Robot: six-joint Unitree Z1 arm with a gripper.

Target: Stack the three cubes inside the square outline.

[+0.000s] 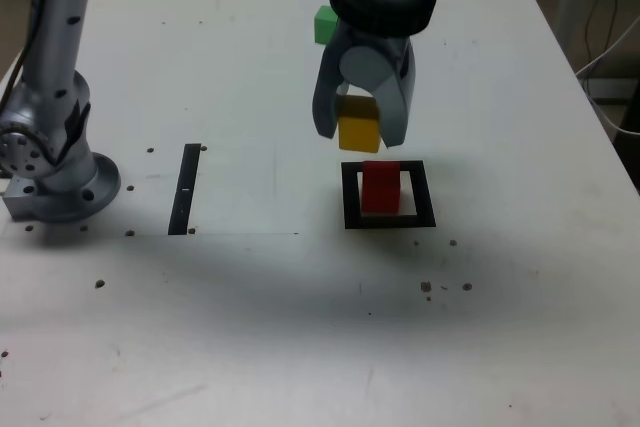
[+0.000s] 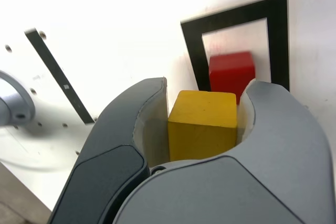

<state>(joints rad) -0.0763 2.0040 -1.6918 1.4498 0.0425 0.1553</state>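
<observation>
My gripper (image 1: pixel 360 135) is shut on the yellow cube (image 1: pixel 359 132), which hangs in the air a little above the table. In the wrist view the yellow cube (image 2: pixel 202 123) sits squeezed between the two grey fingers (image 2: pixel 139 129). The red cube (image 1: pixel 380 187) stands inside the square outline (image 1: pixel 388 219), just below and slightly to the exterior view's right of the held cube; it also shows as the red cube (image 2: pixel 232 72) within the square outline (image 2: pixel 236 17). The green cube (image 1: pixel 325 24) rests on the table behind the gripper, partly hidden by it.
A straight black strip (image 1: pixel 186 187) lies on the white table to the exterior view's left of the outline. The arm's grey base (image 1: pixel 55 162) stands at the left edge. Small holes dot the table (image 1: pixel 250 327).
</observation>
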